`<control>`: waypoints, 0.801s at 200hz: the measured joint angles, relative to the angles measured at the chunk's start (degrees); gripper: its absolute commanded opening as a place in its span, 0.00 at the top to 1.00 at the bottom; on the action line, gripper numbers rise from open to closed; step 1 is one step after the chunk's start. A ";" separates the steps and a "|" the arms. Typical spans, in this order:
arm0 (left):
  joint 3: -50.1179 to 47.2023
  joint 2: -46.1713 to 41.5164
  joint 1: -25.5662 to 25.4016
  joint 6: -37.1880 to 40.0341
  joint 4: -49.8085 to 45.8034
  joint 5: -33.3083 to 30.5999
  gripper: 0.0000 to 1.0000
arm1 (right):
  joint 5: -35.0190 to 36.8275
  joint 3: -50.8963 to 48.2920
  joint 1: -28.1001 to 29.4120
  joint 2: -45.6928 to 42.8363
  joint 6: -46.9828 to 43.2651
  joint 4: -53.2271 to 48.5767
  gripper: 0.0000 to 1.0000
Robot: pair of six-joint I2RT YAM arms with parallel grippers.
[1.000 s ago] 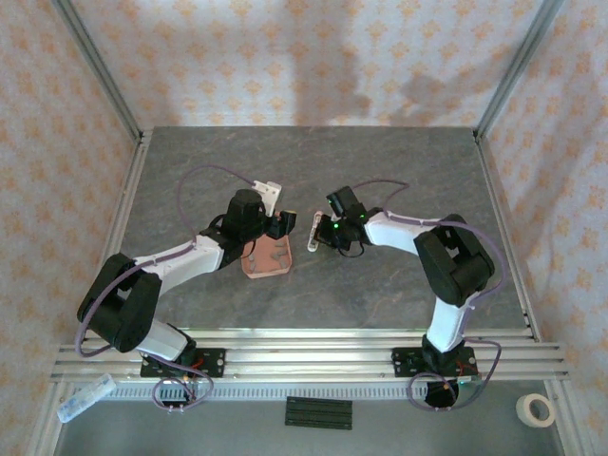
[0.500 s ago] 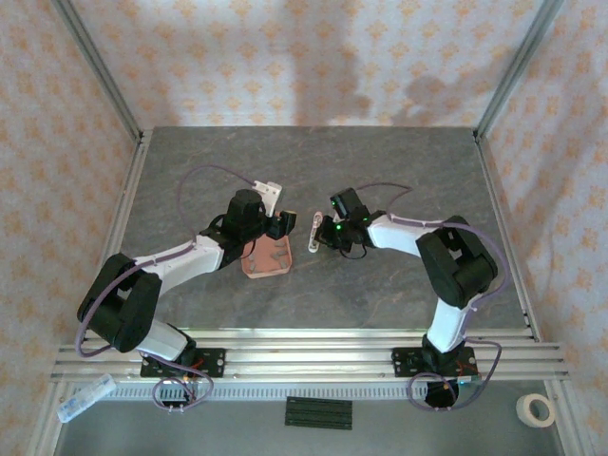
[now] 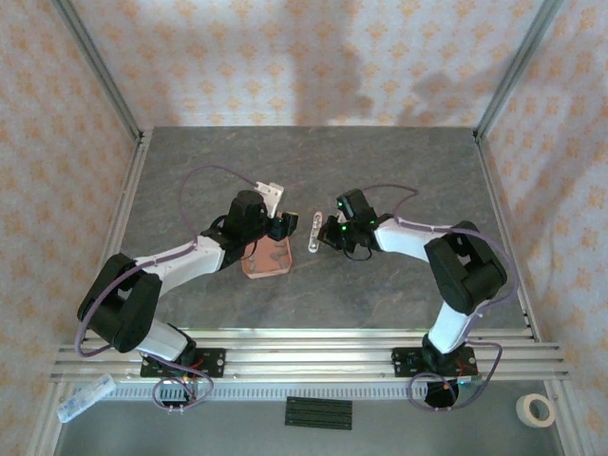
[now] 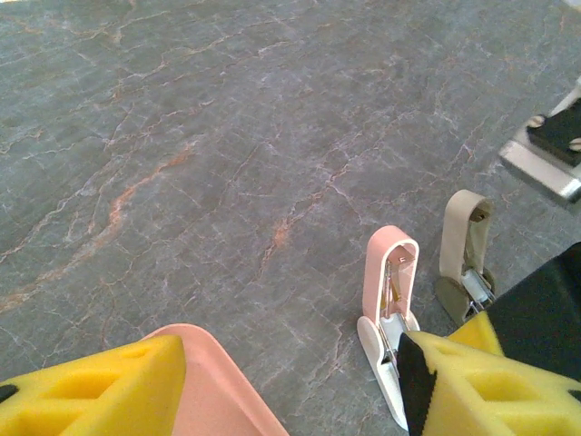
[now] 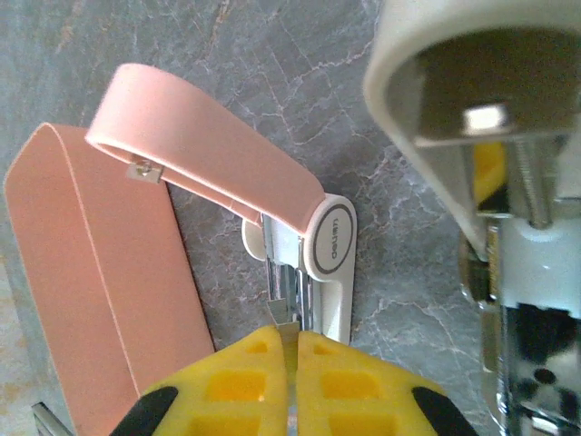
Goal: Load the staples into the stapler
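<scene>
The stapler (image 3: 313,232) lies on the table between both grippers, its pale pink lid (image 5: 204,150) swung up and open. Its white base (image 4: 382,361) and metal channel show beneath. My right gripper (image 5: 290,334) is shut on a thin grey strip of staples (image 5: 283,318), whose tip sits at the rear of the stapler's channel, beside the white hinge (image 5: 332,243). My left gripper (image 4: 290,352) stands open: one yellow finger (image 4: 91,392) is over the tray, the other (image 4: 481,391) at the stapler's base end. In the top view, the left gripper (image 3: 278,226) and right gripper (image 3: 326,234) flank the stapler.
The salmon-pink square tray (image 3: 269,256) lies just left of the stapler (image 5: 91,272), its corner under my left gripper (image 4: 222,386). A beige and metal piece (image 4: 463,241) stands close on the stapler's other side (image 5: 436,82). Grey stone tabletop stretches beyond.
The right arm's wrist and elbow have drifted slightly to the right while its gripper stays at the stapler. The left arm has not moved.
</scene>
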 measured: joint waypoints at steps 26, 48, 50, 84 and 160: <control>0.00 0.00 -0.02 0.02 0.00 0.00 0.36 | -0.35 -2.47 -1.81 -4.24 -0.35 -0.22 0.92; 0.00 0.00 -0.48 0.07 0.00 0.00 0.36 | -0.76 -5.25 -4.55 -8.83 -1.33 -1.25 0.92; 0.00 0.00 -0.59 0.11 0.00 0.00 0.36 | -0.87 -5.53 -4.83 -9.22 -1.44 -1.38 0.92; 0.83 0.44 -1.49 0.42 -0.13 0.00 0.36 | -1.99 -9.29 -9.07 -14.23 -3.91 -4.81 0.92; 4.17 4.17 -3.52 0.44 -0.39 0.00 0.36 | -5.01 -12.24 -13.75 -13.99 -9.25 -11.54 0.91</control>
